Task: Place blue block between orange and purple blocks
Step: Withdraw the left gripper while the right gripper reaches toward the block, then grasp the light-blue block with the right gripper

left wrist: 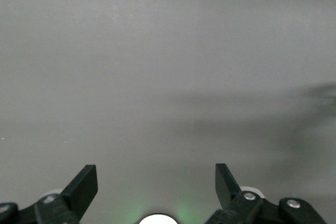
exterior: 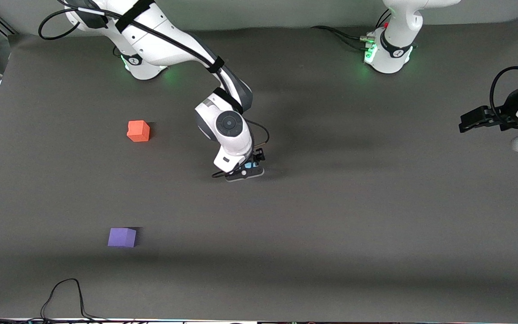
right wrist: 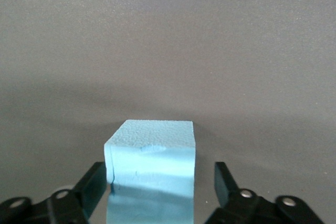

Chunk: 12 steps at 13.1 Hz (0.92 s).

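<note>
The right gripper (exterior: 249,170) is seen low over the middle of the table (exterior: 376,234), reached out from the right arm's base at the table's top edge. The blue block (exterior: 248,165) sits between its fingers; in the front view only a small patch of blue shows under the wrist. In the right wrist view the blue block (right wrist: 151,177) fills the space between the two black fingers (right wrist: 93,186): one finger touches the block's side, while a narrow gap is seen between the block and the other finger. The jaws are thus set around the block but not closed on it. The block appears to rest on the table, though this cannot be told for certain.

The orange block (exterior: 138,131) lies toward the right arm's end of the table, well apart from the gripper. The purple block (exterior: 122,237) lies nearer to the front camera than the orange block, at about the same distance from that end's edge, and closer to the table's near edge. Bare table lies between the two.

The left gripper (exterior: 470,121) is held in wait over the left arm's end of the table. In the left wrist view its fingers (left wrist: 84,187) are spread wide with nothing between them.

No legible writing or brand mark is seen on the blocks or the table.
</note>
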Each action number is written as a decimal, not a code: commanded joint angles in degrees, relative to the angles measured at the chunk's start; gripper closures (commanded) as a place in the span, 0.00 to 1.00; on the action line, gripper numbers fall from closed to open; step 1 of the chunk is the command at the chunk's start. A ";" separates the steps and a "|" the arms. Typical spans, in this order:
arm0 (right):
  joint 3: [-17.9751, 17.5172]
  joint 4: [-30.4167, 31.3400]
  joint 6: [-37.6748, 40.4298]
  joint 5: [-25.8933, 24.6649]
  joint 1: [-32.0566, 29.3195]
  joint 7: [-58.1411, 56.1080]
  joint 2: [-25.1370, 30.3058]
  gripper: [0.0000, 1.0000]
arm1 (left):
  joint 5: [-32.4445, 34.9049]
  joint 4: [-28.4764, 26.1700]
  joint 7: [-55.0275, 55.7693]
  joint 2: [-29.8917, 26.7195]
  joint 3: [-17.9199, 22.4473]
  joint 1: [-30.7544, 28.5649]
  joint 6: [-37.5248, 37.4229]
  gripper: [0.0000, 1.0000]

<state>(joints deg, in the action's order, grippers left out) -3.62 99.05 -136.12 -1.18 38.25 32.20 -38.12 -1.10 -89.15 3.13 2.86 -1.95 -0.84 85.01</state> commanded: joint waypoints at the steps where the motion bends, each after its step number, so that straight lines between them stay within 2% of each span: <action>1: 0.55 1.14 -0.90 -1.55 0.34 1.99 0.59 0.76 | -0.05 -1.55 -1.02 -2.06 0.90 0.84 -0.46 0.00; 3: 1.42 2.71 0.84 -1.46 -0.36 2.34 3.12 0.76 | -0.14 -1.55 -1.02 -2.07 0.81 1.01 -0.46 0.00; 5: 2.48 4.13 7.24 -0.84 -1.85 1.20 9.43 0.76 | -0.14 -1.64 -1.98 -2.07 0.46 0.84 -0.46 0.00; 7: 2.57 4.48 15.14 -0.67 -5.88 -2.91 15.76 0.76 | -0.14 -1.64 -3.57 -2.07 0.46 0.84 -0.98 0.00; 9: 3.18 4.48 22.18 3.27 -11.50 -3.72 21.30 0.76 | 0.04 -1.55 -3.66 -2.15 0.55 0.84 -1.07 0.00; 10: 4.06 5.00 24.91 3.55 -13.53 -5.73 23.68 0.76 | 0.13 -1.55 -3.66 -2.24 0.55 0.75 -1.07 0.00; 11: 6.24 8.06 25.37 3.73 -14.60 -8.79 26.49 0.76 | 0.39 -1.55 -3.57 -2.24 0.55 0.75 -1.07 0.00; 12: 10.44 11.83 23.73 3.99 -14.78 -12.22 29.56 0.76 | 0.39 -1.64 -3.57 -2.24 0.46 0.75 -1.07 0.00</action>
<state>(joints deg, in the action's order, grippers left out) 2.03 102.37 -110.31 0.89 24.15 25.44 -14.86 -1.11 -89.44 0.65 2.31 -1.96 -0.64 84.33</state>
